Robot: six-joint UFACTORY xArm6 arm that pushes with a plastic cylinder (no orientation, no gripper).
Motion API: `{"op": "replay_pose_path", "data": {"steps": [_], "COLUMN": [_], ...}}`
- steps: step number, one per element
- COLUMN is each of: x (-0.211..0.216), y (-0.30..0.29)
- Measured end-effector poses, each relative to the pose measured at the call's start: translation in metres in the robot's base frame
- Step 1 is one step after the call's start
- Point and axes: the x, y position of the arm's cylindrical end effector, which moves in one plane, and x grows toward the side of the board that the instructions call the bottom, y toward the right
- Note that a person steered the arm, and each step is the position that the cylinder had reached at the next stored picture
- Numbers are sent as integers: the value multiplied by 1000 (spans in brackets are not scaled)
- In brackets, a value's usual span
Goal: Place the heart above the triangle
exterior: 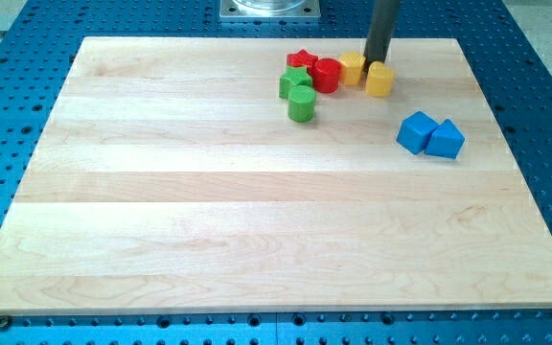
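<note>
My tip [376, 63] is at the view's top, right of centre. It sits between two yellow blocks, just behind the right one [379, 80] and at the right edge of the left one [351, 68]. The right one is the heart. Two blue blocks lie touching lower right of the tip: a cube-like one [415, 131] and a wedge-like one [445, 140] that looks like the triangle. The right yellow block is up and to the left of the blue pair, with a gap between them.
A red star [302, 60] and a red cylinder [325, 75] sit left of the yellow blocks. A green star [292, 83] and a green cylinder [301, 103] lie just below them. The wooden board [257, 230] rests on a blue perforated table.
</note>
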Motion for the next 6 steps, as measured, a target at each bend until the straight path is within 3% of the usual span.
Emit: {"op": "replay_pose_path", "data": {"steps": [1, 2, 3, 5, 6], "x": [-60, -18, 34, 50, 75], "y": [-16, -40, 2, 68, 63]}}
